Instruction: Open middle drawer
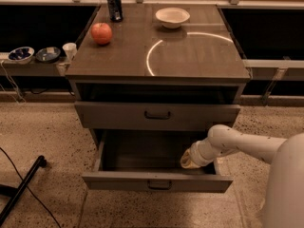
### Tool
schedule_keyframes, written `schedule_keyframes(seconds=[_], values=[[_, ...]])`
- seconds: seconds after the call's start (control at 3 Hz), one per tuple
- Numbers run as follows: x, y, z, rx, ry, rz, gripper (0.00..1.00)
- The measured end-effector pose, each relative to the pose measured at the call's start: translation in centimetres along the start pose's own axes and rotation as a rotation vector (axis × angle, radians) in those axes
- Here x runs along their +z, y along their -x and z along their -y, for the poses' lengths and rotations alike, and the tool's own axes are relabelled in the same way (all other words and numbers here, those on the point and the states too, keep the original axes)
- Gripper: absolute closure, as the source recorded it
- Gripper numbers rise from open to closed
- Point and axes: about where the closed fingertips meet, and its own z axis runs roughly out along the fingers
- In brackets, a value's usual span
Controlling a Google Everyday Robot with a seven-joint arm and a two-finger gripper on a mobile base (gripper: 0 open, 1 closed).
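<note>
The middle drawer (118, 180) is grey with a small dark bar handle (159, 185). It stands pulled well out, and its dark inside shows. My gripper (189, 160) is at the end of the white arm (247, 145), which reaches in from the right. The gripper sits inside the open drawer at its right side, just behind the drawer front. The taller top drawer (156, 115) above it stands slightly out. The lowest drawer is hidden under the open one.
On the cabinet top (199, 56) are a red apple (101, 33), a dark can (114, 5) and a white bowl (172, 17). Small bowls and a cup (69, 50) sit on a shelf at the left. A black bar and cable (23, 184) lie on the floor at the left.
</note>
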Motion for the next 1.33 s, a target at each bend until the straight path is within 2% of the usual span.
schedule_keyframes(seconds=[0.67, 1.33], values=[[1.6, -0.1, -3.7, 0.003, 0.098, 0.015, 1.0], [0.1, 0.9, -8.0, -0.02, 0.192, 0.056, 1.0]])
